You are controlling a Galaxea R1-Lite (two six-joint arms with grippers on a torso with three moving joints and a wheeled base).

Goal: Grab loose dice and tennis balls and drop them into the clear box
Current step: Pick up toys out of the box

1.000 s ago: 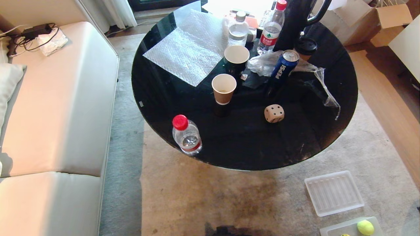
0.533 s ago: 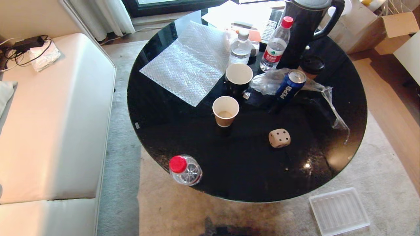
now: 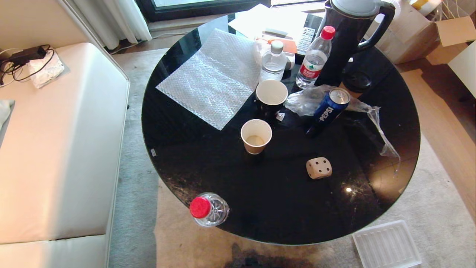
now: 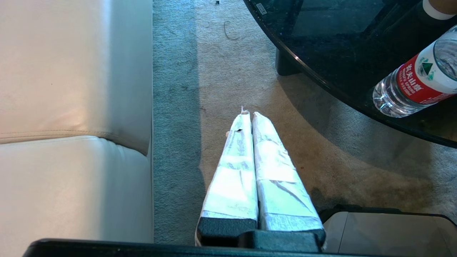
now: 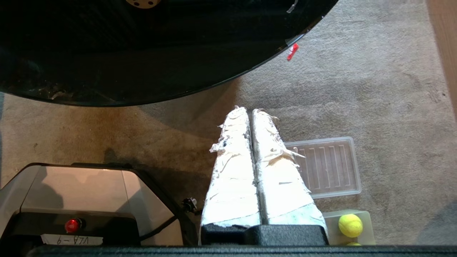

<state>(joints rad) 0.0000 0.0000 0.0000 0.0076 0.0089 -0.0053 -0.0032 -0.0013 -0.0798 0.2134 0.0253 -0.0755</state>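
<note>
A beige die (image 3: 319,168) with dark pips lies on the round black table (image 3: 282,208), toward its right front. In the right wrist view only the die's edge (image 5: 144,3) shows. The clear box (image 5: 368,223) stands on the carpet beside the robot's base, and a tennis ball (image 5: 350,225) lies in it. A second yellow-green thing (image 5: 353,244) just peeks out beside the ball. My right gripper (image 5: 249,109) hangs shut and empty over the carpet near the table's edge. My left gripper (image 4: 249,113) is shut and empty between sofa and table. Neither arm shows in the head view.
The flat ribbed lid (image 3: 386,245) lies on the carpet by the box. On the table stand a water bottle (image 3: 208,209) at the near edge, two paper cups (image 3: 256,135), a Pepsi can (image 3: 329,110), a dark kettle (image 3: 349,33) and bubble wrap (image 3: 212,80). A white sofa (image 3: 55,149) is on the left.
The whole head view has shifted: the table now sits lower and larger in it, and the box has slid out at the bottom. Nothing on the table has moved.
</note>
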